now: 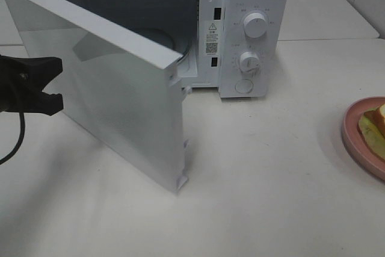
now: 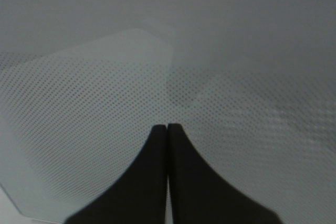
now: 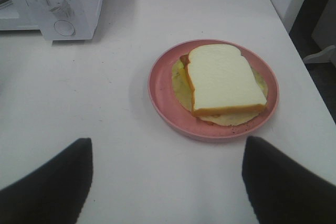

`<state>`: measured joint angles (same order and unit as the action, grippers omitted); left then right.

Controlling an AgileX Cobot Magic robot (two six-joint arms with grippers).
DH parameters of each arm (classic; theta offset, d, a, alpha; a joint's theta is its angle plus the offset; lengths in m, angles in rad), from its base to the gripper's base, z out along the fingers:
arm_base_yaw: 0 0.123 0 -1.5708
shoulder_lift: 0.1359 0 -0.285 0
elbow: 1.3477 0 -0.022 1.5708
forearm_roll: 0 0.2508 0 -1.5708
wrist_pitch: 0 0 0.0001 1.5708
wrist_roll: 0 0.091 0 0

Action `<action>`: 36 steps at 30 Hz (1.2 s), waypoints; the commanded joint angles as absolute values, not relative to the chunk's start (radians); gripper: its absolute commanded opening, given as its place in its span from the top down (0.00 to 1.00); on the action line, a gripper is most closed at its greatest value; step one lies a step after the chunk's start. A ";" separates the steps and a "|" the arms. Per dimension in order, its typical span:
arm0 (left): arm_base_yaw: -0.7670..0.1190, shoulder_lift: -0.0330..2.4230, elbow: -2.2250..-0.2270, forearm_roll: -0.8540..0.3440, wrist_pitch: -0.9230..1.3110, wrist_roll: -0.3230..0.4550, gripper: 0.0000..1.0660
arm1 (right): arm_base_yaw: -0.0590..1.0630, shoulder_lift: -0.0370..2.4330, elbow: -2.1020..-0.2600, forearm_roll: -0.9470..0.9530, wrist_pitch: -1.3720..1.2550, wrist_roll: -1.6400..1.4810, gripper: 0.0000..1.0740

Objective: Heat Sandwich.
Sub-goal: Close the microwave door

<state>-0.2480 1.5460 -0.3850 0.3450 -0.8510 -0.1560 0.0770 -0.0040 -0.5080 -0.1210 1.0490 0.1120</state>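
With the left hand [image 2: 167, 129] pressed together against the microwave door [image 1: 114, 97] and the right hand [image 3: 167, 182] spread above the tabletop [image 3: 105, 93] near the sandwich [image 3: 223, 80] on its pink plate [image 3: 160, 95], a clumsy grab could tip the loose bread off.

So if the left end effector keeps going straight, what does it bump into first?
Most likely the microwave door. The left end effector is shut and points right at the door's dotted glass, which fills its wrist view. It looks very close, though whether it already touches isn't clear.
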 commanded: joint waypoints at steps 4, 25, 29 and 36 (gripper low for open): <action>-0.358 1.603 -0.442 0.165 -0.860 -0.096 1.00 | 0.069 -0.030 -0.506 -0.119 1.039 0.104 0.30; -0.670 1.812 -0.715 -0.369 -0.824 0.196 1.00 | 0.069 -0.030 -0.506 -0.119 1.039 0.104 0.30; -0.706 1.855 -0.789 -0.424 -0.800 0.256 1.00 | 0.069 -0.030 -0.506 -0.119 1.039 0.104 0.30; -0.749 1.938 -0.942 -0.516 -0.754 0.325 1.00 | 0.069 -0.030 -0.506 -0.119 1.039 0.104 0.30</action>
